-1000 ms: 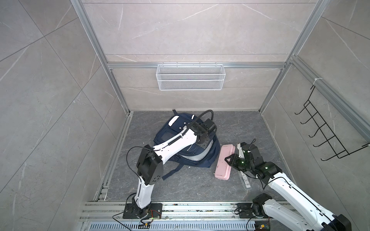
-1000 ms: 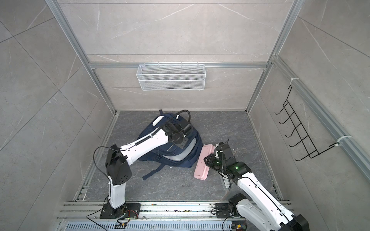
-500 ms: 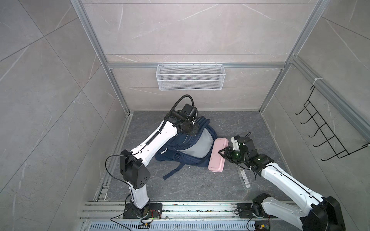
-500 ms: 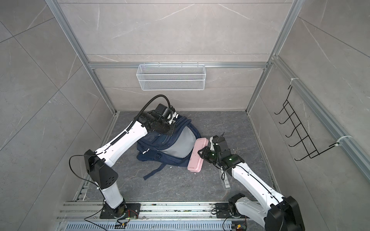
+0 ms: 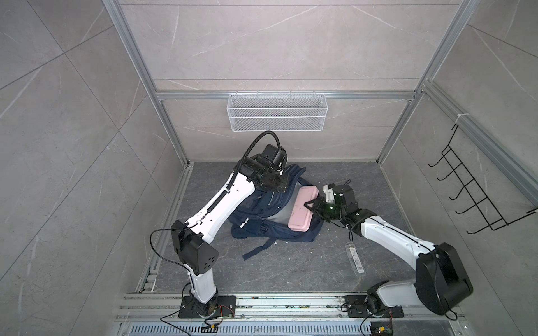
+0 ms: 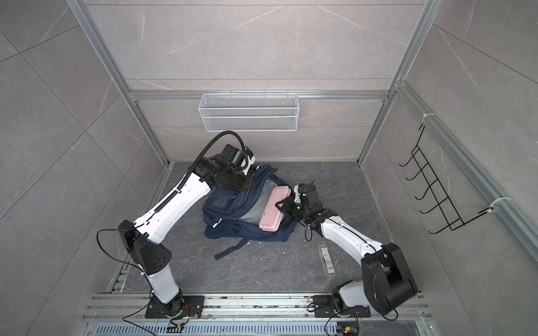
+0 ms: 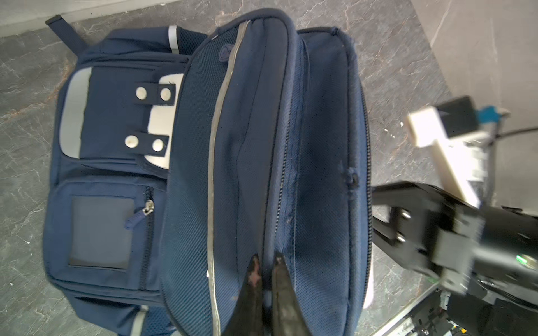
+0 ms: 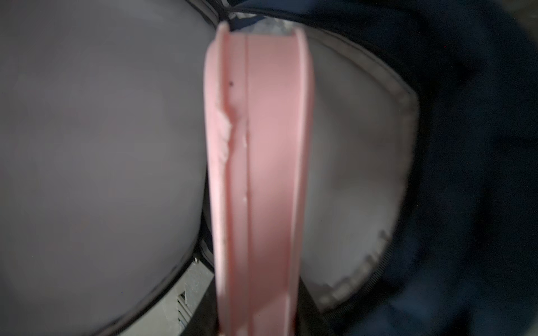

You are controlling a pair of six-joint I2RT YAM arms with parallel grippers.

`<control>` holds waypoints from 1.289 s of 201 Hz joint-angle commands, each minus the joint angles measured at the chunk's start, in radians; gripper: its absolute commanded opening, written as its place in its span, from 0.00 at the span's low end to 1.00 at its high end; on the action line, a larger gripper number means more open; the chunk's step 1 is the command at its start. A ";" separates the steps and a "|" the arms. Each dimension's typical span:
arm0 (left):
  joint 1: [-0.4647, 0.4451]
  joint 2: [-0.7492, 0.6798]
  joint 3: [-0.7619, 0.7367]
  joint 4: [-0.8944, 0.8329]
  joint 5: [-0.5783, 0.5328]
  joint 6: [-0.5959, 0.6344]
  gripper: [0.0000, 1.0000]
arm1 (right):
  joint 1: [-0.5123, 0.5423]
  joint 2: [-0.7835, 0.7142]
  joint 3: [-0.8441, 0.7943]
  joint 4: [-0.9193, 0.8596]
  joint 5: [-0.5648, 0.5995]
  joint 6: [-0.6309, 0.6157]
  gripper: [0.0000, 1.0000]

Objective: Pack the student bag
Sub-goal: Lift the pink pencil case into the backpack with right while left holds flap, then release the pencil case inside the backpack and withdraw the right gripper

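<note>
On floor, mid-rear: student bag (image 5: 279, 235), top flap pinched by L gripper (image 7: 266, 269), jaws shut on fabric beside zip. R gripper (image 5: 312, 205) part-open, clamping pink case (image 5: 298, 218) in bag mouth. Clear strip (image 5: 355, 259) near R arm: print unreadable. R wrist only: whitish lining (image 8: 87, 131) flanks case.

No text, brand, number or sign is legible. The clear flat strip (image 5: 355, 258) (image 6: 327, 258) on the floor, lower right in both top views, carries a printed label, too small to read. The student bag (image 7: 320, 131) bears a small oval emblem (image 7: 224, 54), also unreadable.
</note>
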 commanded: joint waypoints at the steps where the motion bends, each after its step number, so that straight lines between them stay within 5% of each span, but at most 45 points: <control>1: -0.001 -0.013 0.088 0.074 0.049 -0.011 0.00 | 0.002 0.145 0.085 0.225 -0.069 0.089 0.00; 63: -0.001 0.006 0.109 0.094 0.090 -0.050 0.00 | 0.108 0.523 0.424 0.181 -0.072 0.122 0.01; 111: -0.001 -0.014 0.067 0.113 0.084 -0.061 0.00 | 0.157 0.673 0.622 -0.032 -0.092 0.023 0.32; 137: -0.002 -0.021 0.036 0.129 0.087 -0.062 0.00 | 0.154 0.629 0.670 -0.212 -0.032 -0.108 0.51; 166: -0.002 -0.008 0.018 0.152 0.098 -0.067 0.00 | 0.144 0.542 0.654 -0.326 0.030 -0.201 0.59; 197: -0.001 0.029 0.025 0.179 0.124 -0.085 0.00 | 0.122 0.475 0.603 -0.411 0.070 -0.252 0.60; 259: -0.003 0.133 0.078 0.170 0.152 -0.093 0.00 | 0.088 0.119 0.204 -0.377 0.174 -0.269 0.56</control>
